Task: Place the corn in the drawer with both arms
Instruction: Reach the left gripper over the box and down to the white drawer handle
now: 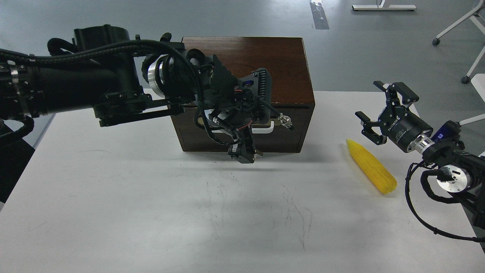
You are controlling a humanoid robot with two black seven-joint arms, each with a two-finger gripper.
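Just below and inward of the right gripper (382, 113), the corn (371, 165) is lying loose on the white table (113, 212).

Its fingers are standing spread and grasping nothing, hovering near the cob's tapered tip without touching it. The cob's long axis is running diagonally, the thin end pointing up toward that gripper and the cabinet (246, 68), the blunt end trailing back along the right forearm. By my reading this arm is far nearer, so the pick falls to it, with the jaws needing to turn across the cob, not along it. The left gripper (242, 151) is hanging well away from the corn, right in front of the drawer (295, 129), which is looking closed, its white handle (265, 129) partly hidden; whether those fingers are parted or clenched I cannot tell.
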